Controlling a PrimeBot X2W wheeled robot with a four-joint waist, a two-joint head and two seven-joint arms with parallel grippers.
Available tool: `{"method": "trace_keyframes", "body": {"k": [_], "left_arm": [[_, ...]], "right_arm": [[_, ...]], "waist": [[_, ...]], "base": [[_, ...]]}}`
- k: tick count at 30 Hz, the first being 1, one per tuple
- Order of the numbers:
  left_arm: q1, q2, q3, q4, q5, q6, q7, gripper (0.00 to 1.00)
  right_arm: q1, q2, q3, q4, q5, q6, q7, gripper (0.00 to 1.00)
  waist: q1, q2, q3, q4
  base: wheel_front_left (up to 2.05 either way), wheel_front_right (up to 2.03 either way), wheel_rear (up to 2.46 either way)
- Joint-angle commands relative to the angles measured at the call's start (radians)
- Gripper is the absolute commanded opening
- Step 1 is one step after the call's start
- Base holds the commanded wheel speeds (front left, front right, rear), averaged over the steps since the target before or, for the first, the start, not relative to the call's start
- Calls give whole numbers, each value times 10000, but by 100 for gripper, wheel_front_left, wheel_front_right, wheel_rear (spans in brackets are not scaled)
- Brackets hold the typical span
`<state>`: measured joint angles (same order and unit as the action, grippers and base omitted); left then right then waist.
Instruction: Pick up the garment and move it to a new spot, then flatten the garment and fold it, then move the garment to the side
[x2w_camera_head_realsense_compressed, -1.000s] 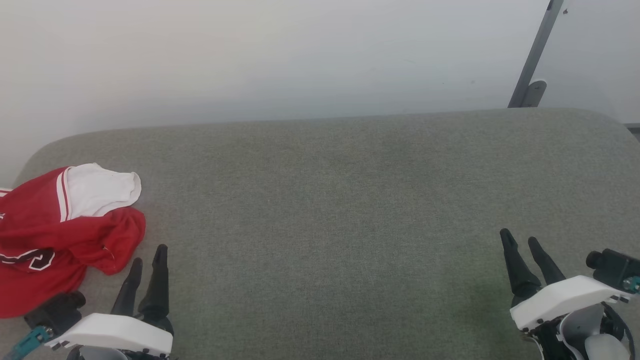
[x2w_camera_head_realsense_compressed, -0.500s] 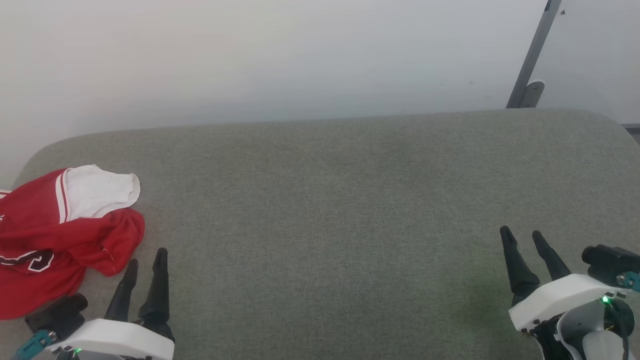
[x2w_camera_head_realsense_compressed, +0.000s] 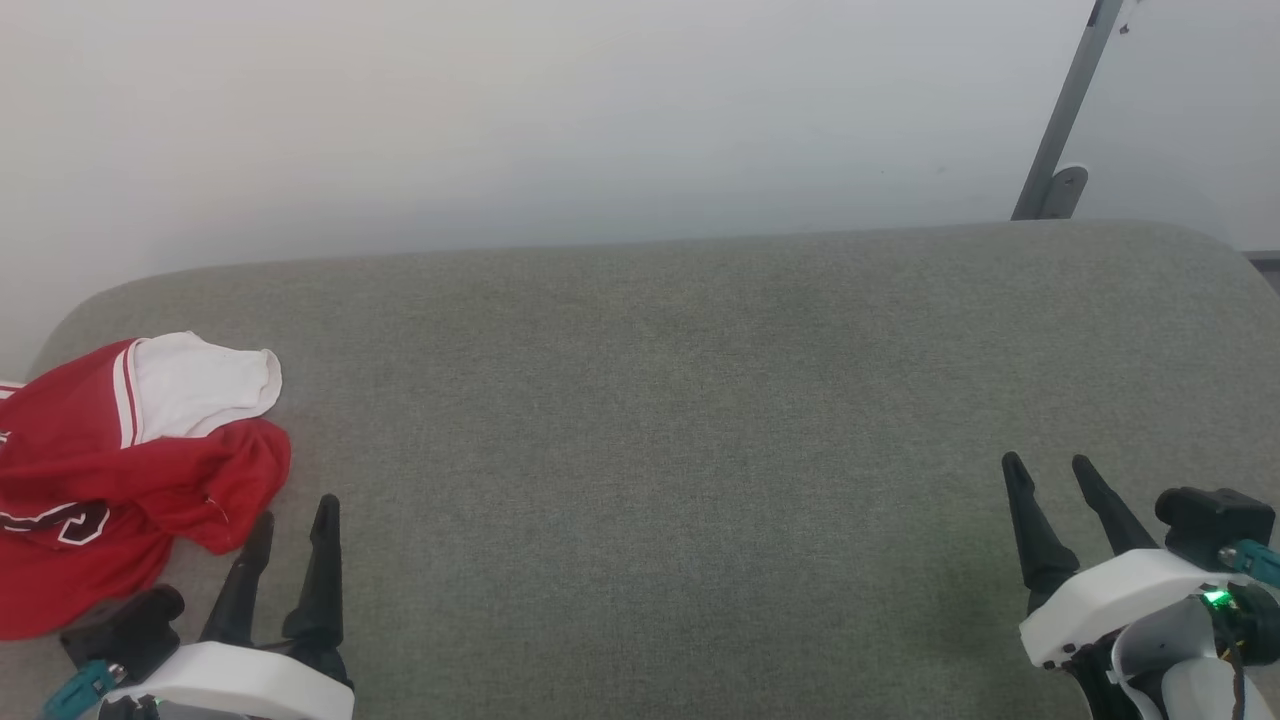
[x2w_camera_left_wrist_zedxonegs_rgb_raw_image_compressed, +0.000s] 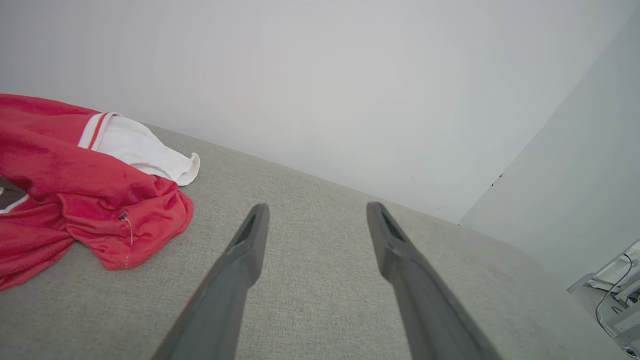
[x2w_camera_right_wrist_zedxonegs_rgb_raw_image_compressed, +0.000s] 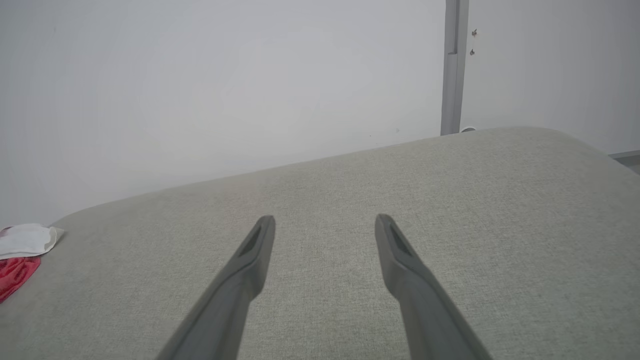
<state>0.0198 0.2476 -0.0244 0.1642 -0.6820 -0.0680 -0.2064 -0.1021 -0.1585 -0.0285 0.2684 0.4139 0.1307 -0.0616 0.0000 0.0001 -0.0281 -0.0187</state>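
The garment (x2w_camera_head_realsense_compressed: 110, 470), a red jersey with a white sleeve and black lettering, lies crumpled at the far left of the grey-green cushion (x2w_camera_head_realsense_compressed: 660, 420). In the left wrist view the garment (x2w_camera_left_wrist_zedxonegs_rgb_raw_image_compressed: 75, 195) sits to the left of my fingers. The right wrist view catches a corner of the garment (x2w_camera_right_wrist_zedxonegs_rgb_raw_image_compressed: 20, 250) at its left edge. My left gripper (x2w_camera_head_realsense_compressed: 295, 505) is open and empty, just right of the garment's lower edge and apart from it. My right gripper (x2w_camera_head_realsense_compressed: 1048, 462) is open and empty at the lower right, far from the garment.
A white wall (x2w_camera_head_realsense_compressed: 500, 120) runs behind the cushion. A grey metal post with a bracket (x2w_camera_head_realsense_compressed: 1062, 130) stands at the back right. The cushion's corners are rounded at back left and back right. Pale equipment with cables (x2w_camera_left_wrist_zedxonegs_rgb_raw_image_compressed: 617, 295) lies beyond the cushion's edge in the left wrist view.
Both grippers stay open. The left gripper has sunk slightly toward the bottom edge, and its fingers are spread as wide as before; a green light now glows on the right wrist.
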Motion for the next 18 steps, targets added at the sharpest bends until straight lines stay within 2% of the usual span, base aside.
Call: {"method": "trace_keyframes", "body": {"k": [1, 18], "left_arm": [[90, 80, -7, -85, 197, -49, -86, 100], [183, 227, -121, -70, 973, -68, -404, 100]], "right_arm": [[-83, -56, 46, -74, -238, 0, -68, 100], [-72, -27, 55, -153, -1587, 0, -229, 100]], "waist": [[0, -1, -3, 4], [0, -1, -55, -27]], "base": [[0, 0, 0], [0, 0, 0]]}}
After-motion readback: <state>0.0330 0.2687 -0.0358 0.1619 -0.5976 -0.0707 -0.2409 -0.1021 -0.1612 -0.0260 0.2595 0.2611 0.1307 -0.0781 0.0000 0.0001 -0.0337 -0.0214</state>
